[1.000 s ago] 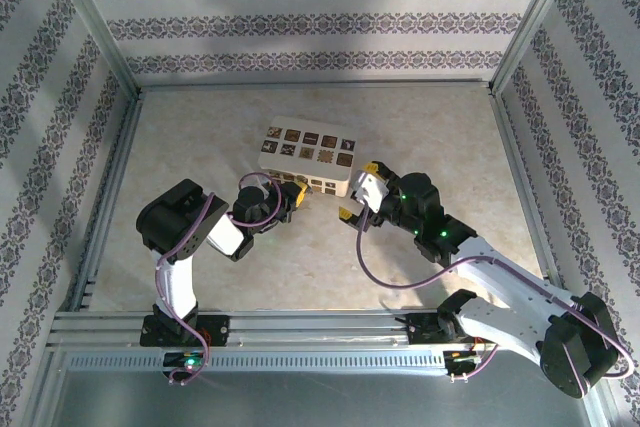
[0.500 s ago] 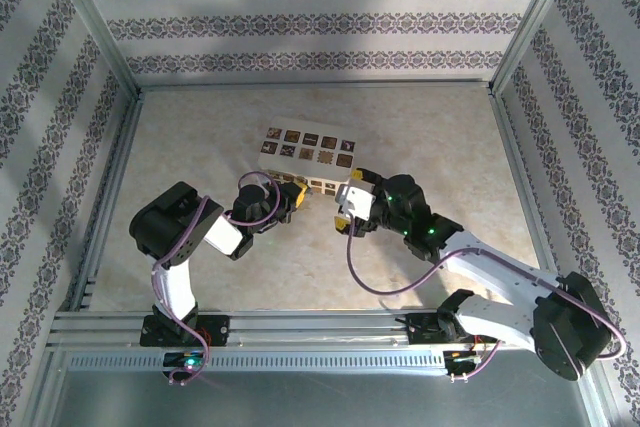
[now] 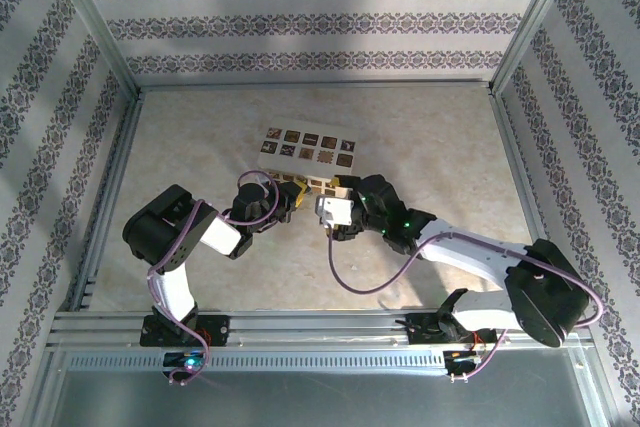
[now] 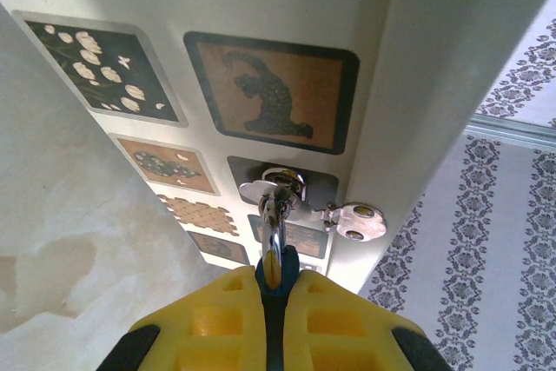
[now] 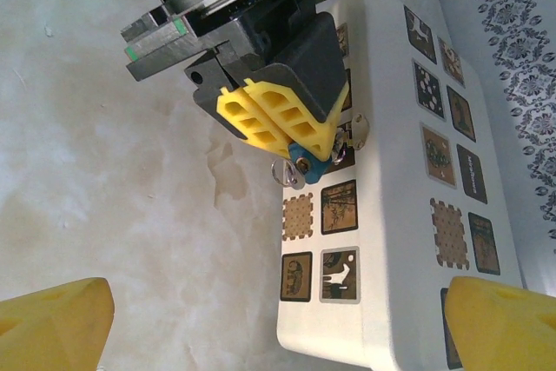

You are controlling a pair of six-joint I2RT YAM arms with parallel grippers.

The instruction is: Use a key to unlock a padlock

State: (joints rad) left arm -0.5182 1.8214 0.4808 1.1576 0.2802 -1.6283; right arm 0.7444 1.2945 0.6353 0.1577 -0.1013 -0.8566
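While the key [image 4: 274, 239] was pinched by its blue head in the left end effector [image 4: 273, 297], its blade reached up to what appeared to be the padlock [image 4: 276, 187]. This was a small silver piece set against the side wall of a white, picture-tiled box [image 4: 287, 93]. The grip looked chosen to line the blade up with the keyhole, though whether it had entered could not be told. A silver tab [image 4: 354, 220] hung just beside the lock.

The right end effector [image 5: 276, 323] stood with its yellow fingers [image 5: 52, 319] wide apart and nothing between them. It faced the left one from close by, seemingly placed to steady the lock or box for the turn.

The left wrist camera gave the close look at blade and lock. The right wrist camera showed the closed fingers from outside, tight against the box. The overhead view showed both arms meeting at the box's near edge, mid-desk [image 3: 420, 137], but the key there was too small to make out.
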